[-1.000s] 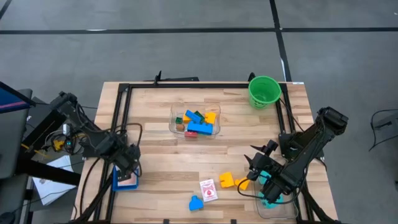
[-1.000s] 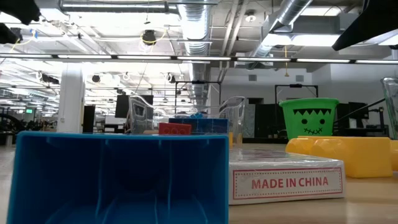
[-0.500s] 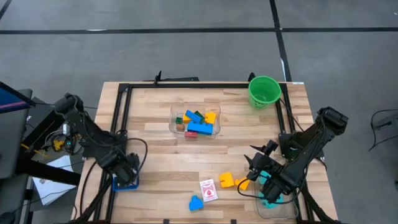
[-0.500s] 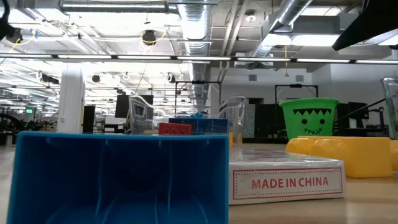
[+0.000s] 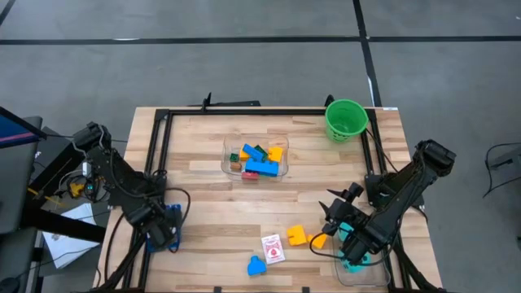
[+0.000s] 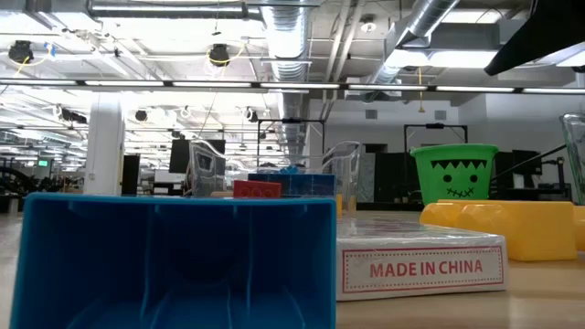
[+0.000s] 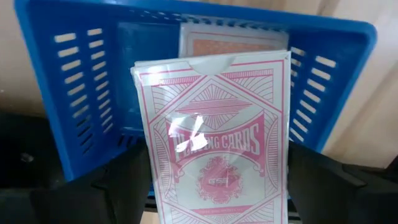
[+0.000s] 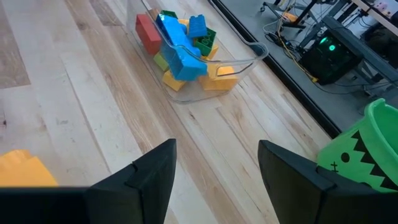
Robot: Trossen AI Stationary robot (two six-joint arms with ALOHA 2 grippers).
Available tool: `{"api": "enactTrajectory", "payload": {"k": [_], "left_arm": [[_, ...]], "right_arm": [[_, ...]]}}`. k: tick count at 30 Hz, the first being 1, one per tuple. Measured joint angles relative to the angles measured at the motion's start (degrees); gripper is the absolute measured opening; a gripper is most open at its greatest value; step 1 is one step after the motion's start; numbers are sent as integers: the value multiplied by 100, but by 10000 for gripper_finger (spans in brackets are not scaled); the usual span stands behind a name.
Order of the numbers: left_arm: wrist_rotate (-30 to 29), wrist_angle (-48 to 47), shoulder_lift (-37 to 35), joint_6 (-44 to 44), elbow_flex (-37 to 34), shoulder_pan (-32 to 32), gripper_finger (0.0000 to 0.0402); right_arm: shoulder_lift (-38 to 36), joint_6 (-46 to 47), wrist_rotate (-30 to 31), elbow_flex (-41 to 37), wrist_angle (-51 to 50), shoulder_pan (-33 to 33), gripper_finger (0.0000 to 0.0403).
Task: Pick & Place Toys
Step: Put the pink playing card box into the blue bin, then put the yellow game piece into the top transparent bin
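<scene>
- Step in hand, by my judgement: placing. The left gripper holds a card pack directly over the blue tray, which sits at the table's left edge toward the front.
- Left gripper state: fingers clamped on the pack's two long sides. The pack is clear of the tray floor, as far as the left wrist view shows.
- A second card pack already lies in the tray, partly hidden behind the held one.
- Next move calls for lowering the pack between the tray walls and spreading the fingers. The risk, as I judge it, is the pack catching on the near wall or landing askew on the pack below.
- Right gripper waits near the front right corner, above a clear tub. Its fingers stand apart with nothing between them in the right wrist view.
- Toys left loose along the front edge: another card pack, a blue brick, a yellow brick and an orange brick. These lie between the two grippers, nearer the right one.
- A tub of bricks stands at the table's middle toward the back; a green bucket occupies the back right corner.
</scene>
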Motion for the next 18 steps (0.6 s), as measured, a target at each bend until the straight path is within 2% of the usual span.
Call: {"api": "enactTrajectory", "payload": {"k": [6,18], "left_arm": [[-7,380,0,45,0,-131,309],[-163,181,-7,-406,0,-181,372]], "right_arm": [[0,0,-2,0,10,-4,218],[0,0,-7,0,44,-2,218]]}}
